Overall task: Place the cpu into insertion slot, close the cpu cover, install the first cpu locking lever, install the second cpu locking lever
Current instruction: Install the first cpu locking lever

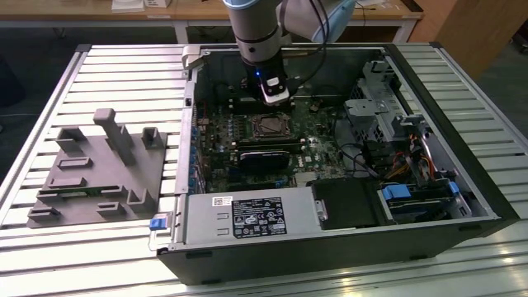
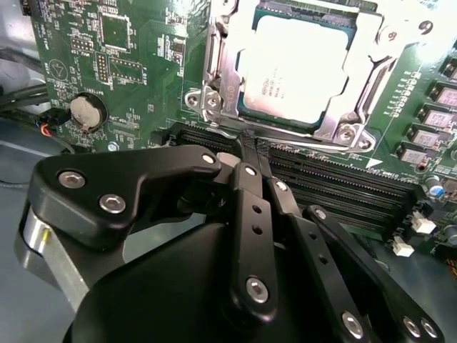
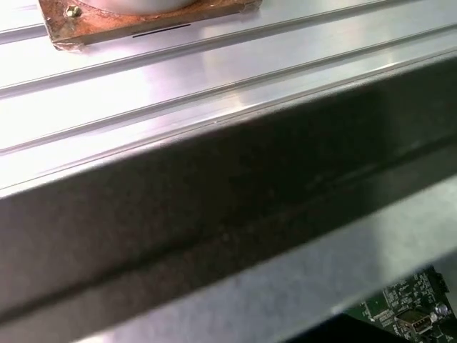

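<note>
One risk I see: my gripper, fingers pressed together and empty, hovers near the cpu cover; over the seated cpu, it could scrape.

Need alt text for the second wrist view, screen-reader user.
The black gripper, fingers shut together, points at the edge of the insertion slot on a green circuit board. The cpu sits in the slot with the cpu cover closed around it. Long black memory slots run alongside.
</note>
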Available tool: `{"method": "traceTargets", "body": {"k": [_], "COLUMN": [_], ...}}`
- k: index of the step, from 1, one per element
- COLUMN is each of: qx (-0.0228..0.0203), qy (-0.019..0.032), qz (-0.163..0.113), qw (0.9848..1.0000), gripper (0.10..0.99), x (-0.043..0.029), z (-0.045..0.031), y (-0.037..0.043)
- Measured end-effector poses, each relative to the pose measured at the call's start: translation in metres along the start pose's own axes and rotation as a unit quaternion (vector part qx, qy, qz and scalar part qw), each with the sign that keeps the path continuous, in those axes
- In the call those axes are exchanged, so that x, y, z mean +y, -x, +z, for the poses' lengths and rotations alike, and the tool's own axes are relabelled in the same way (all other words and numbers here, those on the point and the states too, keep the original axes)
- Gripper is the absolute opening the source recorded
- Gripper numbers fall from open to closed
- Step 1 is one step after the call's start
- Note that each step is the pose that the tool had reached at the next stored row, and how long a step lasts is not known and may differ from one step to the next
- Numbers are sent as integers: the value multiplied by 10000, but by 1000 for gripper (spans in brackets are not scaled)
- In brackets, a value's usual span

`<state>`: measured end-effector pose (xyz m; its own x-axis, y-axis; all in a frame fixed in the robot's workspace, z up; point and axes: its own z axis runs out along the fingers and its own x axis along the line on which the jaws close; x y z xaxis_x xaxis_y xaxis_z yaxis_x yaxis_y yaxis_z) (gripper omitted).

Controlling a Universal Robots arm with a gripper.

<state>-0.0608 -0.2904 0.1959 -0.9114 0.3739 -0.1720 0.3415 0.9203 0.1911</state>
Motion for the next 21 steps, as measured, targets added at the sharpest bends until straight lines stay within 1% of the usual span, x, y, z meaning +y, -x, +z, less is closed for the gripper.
{"method": "traceTargets", "body": {"k": [9,17,19,21], "qx": [-3,-17,-11,1], "qy": [1,9,23,57], "qz": [0,-1,1,11], "qw": [10000,10000,10000,10000], "gripper": [106,106,106,106], "x": [-37,-58,-60,-63], "z": [1,19,18,19], "y": [14,17,18,19]}}
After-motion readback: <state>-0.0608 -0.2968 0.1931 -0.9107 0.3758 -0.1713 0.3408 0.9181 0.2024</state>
